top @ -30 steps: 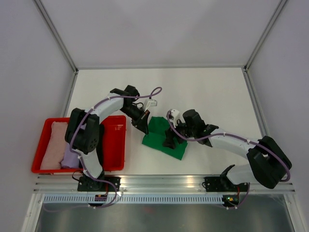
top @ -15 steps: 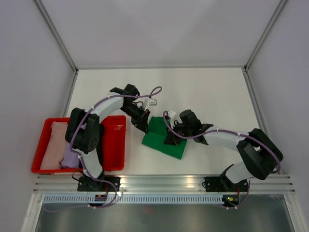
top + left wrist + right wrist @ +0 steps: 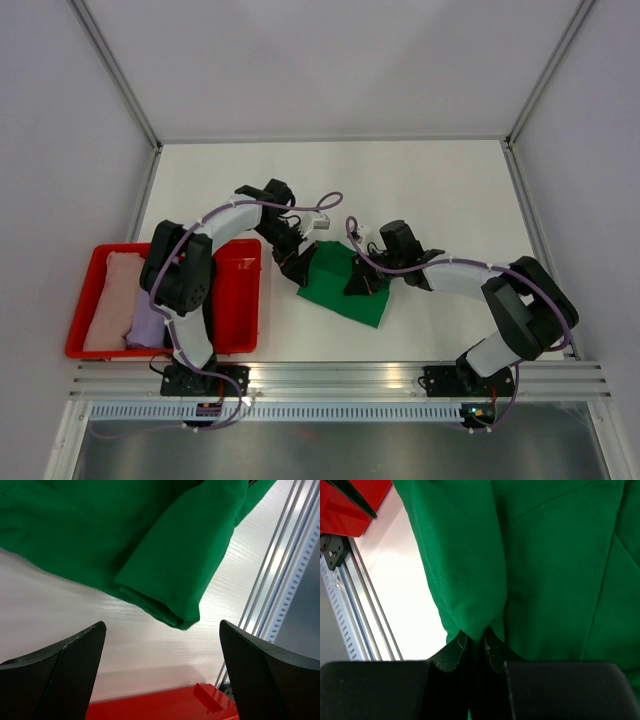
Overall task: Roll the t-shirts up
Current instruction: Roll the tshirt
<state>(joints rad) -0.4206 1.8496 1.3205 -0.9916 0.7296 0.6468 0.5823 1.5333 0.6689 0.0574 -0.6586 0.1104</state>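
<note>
A bright green t-shirt [image 3: 345, 283] lies folded on the white table between the two arms. My right gripper [image 3: 476, 642] is shut on a pinched fold of the green t-shirt [image 3: 545, 570] near its right side [image 3: 362, 281]. At the shirt's left edge my left gripper [image 3: 296, 266] stands wide open, holding nothing. Its fingers [image 3: 55, 677] frame bare table, with a folded edge of the green t-shirt [image 3: 165, 565] lying just beyond them. In the red tray rest a pale pink t-shirt [image 3: 110, 300] and a lavender t-shirt [image 3: 148, 322].
The shallow red plastic tray [image 3: 240, 300] sits at the near left, close to my left arm; its rim [image 3: 165, 705] shows under the left fingers. An aluminium rail [image 3: 340, 378] runs along the table's near edge. White walls enclose the table.
My left gripper has opened wide at the shirt's left edge. My right gripper has shut on a fold of the green shirt and shifted slightly down.
</note>
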